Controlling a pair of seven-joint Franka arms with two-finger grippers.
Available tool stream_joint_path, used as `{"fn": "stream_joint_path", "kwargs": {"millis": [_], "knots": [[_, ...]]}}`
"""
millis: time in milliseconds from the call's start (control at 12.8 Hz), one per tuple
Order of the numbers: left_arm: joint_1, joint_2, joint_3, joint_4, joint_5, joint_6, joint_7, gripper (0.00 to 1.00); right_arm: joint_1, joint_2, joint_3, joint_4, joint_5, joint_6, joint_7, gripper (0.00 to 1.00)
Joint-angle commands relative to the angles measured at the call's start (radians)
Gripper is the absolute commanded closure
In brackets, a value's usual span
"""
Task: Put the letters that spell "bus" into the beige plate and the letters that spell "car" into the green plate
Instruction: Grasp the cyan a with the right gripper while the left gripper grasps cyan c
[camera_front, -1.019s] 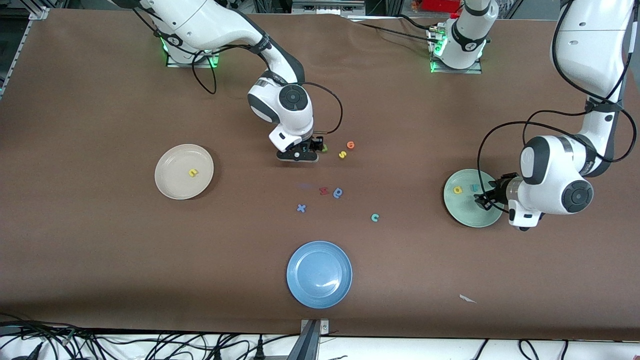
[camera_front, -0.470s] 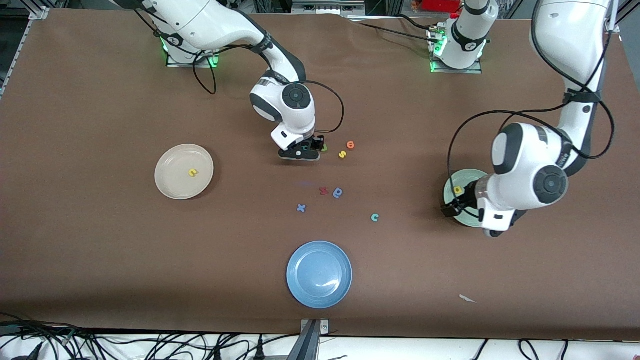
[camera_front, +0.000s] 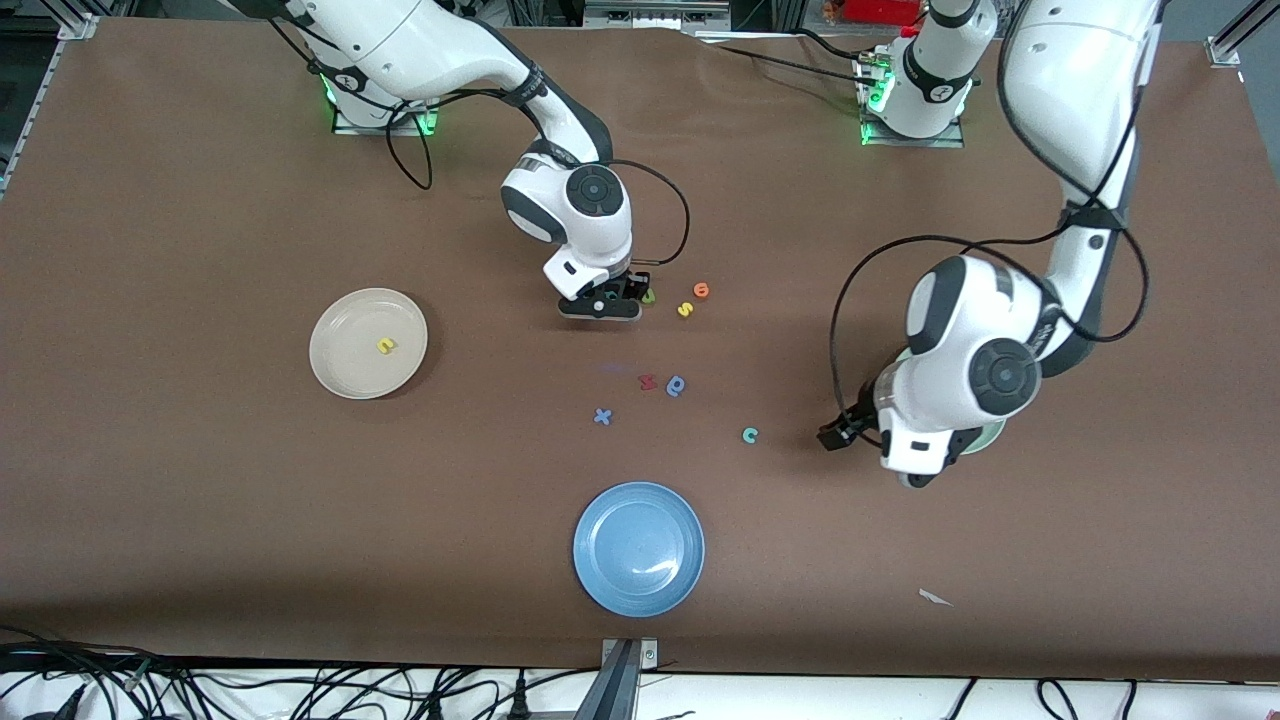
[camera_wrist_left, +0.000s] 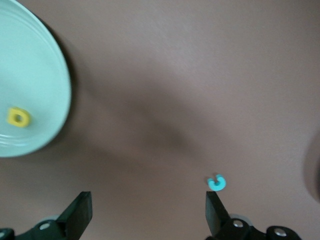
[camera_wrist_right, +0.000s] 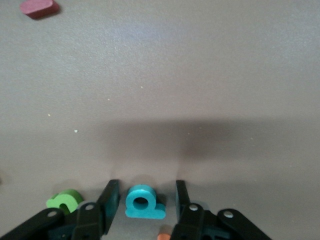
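My right gripper (camera_wrist_right: 145, 200) is low on the table with its jaws open on either side of the teal b (camera_wrist_right: 142, 202), a small gap on each side. In the front view the right gripper (camera_front: 605, 302) is beside the olive-green u (camera_front: 649, 296), with the yellow s (camera_front: 685, 309) a little farther toward the left arm's end. The yellow u (camera_front: 386, 345) lies in the beige plate (camera_front: 345, 375). My left gripper (camera_front: 838, 432) hangs open over bare table between the teal c (camera_front: 749, 434) and the green plate (camera_wrist_left: 35, 75), which holds the yellow a (camera_wrist_left: 18, 117).
An orange o (camera_front: 702, 290) lies by the yellow s. A red letter (camera_front: 648, 381), a blue q (camera_front: 677, 385) and a blue x (camera_front: 602, 416) sit mid-table. The blue plate (camera_front: 600, 575) is near the front edge. The left arm covers most of the green plate (camera_front: 986, 433).
The left arm has swung off the green plate toward the teal c. The right gripper has stayed down at the teal b.
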Motion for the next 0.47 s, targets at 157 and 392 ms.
{"fn": "stream_joint_path", "kwargs": {"millis": [157,392], "knots": [[-0.074,0.114,0.02,0.071,0.058,0.104,-0.156,0.0,0.006,0.017,-0.004,0.019,-0.032,-0.004,0.022,0.66],[-0.107,0.17,0.021,0.106,0.152,0.104,-0.31,0.0,0.006,0.017,-0.004,0.019,-0.034,-0.004,0.02,0.76]]}}
